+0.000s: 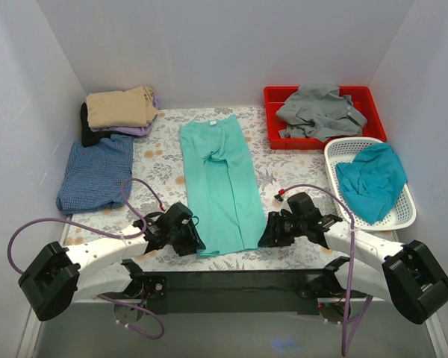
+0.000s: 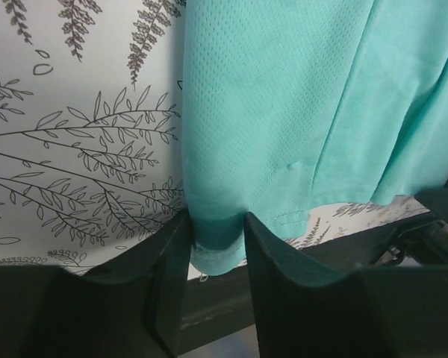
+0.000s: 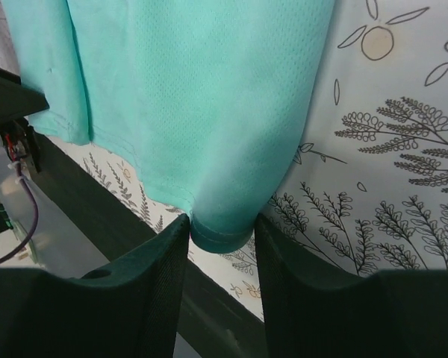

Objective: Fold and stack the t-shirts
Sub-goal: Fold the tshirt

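Left gripper (image 2: pixel 216 224) and right gripper (image 3: pixel 222 224) each close around hem corner of mint t-shirt (image 1: pixel 218 179). We judge it light, limp, droopy; corner holds suit folding.

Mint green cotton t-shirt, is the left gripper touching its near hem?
Touching. Left wrist view: the left gripper has its fingers closing around the mint green cotton t-shirt at the hem corner.

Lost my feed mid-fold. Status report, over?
Left gripper and right gripper: jaws closing on near hem corners of the mint green cotton t-shirt. Shirt lies flat in a long strip. Nothing in the way.
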Robot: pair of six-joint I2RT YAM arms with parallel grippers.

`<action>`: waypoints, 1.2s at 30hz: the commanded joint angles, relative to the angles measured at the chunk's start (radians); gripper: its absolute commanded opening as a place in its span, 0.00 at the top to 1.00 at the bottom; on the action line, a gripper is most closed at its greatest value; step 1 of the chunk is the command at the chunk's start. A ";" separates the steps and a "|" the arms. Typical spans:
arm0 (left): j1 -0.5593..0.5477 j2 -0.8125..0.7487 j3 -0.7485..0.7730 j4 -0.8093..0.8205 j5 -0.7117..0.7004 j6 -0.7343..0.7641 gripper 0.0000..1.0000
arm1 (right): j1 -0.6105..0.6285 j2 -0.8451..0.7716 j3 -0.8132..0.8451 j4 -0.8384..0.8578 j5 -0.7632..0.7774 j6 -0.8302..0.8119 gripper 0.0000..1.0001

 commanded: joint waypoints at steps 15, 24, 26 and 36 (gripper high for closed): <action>-0.015 0.008 0.025 -0.084 -0.049 0.036 0.99 | 0.023 -0.014 0.043 0.015 0.044 -0.036 0.99; -0.015 0.008 0.126 -0.121 -0.049 0.068 1.00 | 0.026 -0.043 0.098 0.012 -0.019 -0.062 0.99; -0.015 0.014 0.148 -0.148 -0.049 0.073 1.00 | 0.026 -0.060 0.115 0.007 -0.025 -0.064 0.99; -0.015 0.052 0.257 -0.216 -0.153 0.088 1.00 | 0.026 -0.021 0.256 -0.014 0.004 -0.116 0.99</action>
